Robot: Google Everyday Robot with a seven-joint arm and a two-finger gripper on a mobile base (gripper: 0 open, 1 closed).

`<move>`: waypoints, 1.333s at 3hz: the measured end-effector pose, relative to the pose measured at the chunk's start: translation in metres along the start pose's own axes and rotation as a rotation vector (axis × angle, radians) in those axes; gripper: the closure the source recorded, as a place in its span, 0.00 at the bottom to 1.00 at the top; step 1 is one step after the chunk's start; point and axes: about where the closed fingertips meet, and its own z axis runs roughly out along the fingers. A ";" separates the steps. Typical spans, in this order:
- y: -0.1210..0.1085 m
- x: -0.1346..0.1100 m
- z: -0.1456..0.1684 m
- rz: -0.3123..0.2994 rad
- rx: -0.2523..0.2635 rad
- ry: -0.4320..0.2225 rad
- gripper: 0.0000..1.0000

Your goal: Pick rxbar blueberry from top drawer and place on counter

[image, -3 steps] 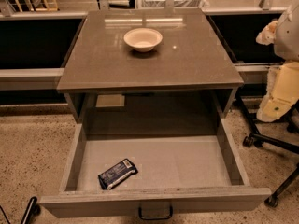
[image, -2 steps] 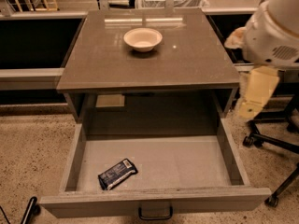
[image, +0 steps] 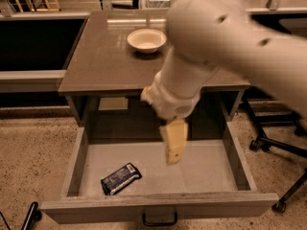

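The rxbar blueberry lies flat in the front left of the open top drawer, in a dark wrapper with white lettering. The drawer is pulled fully out, its dark handle at the front. My arm reaches in from the upper right, blurred, and covers much of the right half of the counter. My gripper hangs over the middle of the drawer, to the right of the bar and above it, holding nothing that I can see.
A white bowl stands on the counter near its back middle. Black chair legs and casters stand on the speckled floor to the right of the drawer. Dark shelving runs along the left.
My arm has swung in from the right edge of the view to above the drawer's middle. The bar, the bowl and the drawer have not moved.
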 end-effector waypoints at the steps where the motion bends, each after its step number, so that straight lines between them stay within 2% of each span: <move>1: 0.013 0.000 0.016 -0.007 -0.041 0.009 0.00; 2: 0.012 0.000 0.016 -0.008 -0.039 0.008 0.00; 3: -0.012 -0.013 0.055 -0.056 -0.071 -0.003 0.00; 4: -0.037 -0.032 0.113 -0.134 -0.113 -0.004 0.00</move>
